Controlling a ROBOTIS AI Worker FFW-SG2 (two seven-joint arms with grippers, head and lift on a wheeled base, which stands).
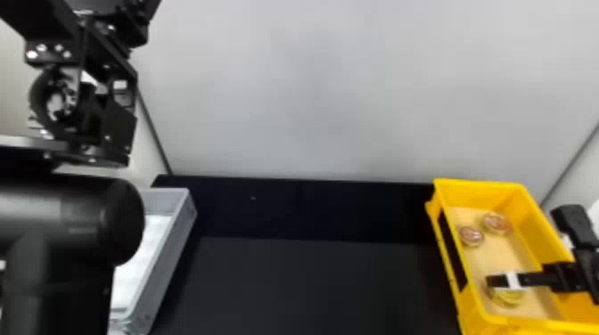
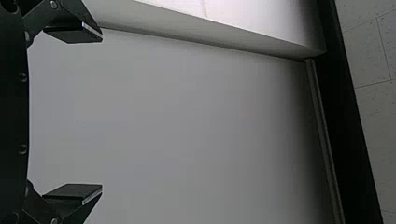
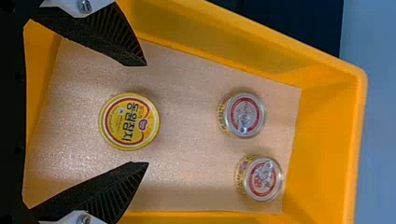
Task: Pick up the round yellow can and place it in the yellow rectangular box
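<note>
The round yellow can lies flat on the floor of the yellow rectangular box, in its near part. My right gripper reaches in over the box from the right, a black finger partly covering the can. In the right wrist view, the yellow can is between the spread fingers of my right gripper, apart from both. My left arm stands raised at the upper left, its gripper open with nothing between the fingers.
Two smaller cans, one left of the other, stand farther back in the yellow box. A grey box with a white floor sits left on the black table. A pale wall rises behind.
</note>
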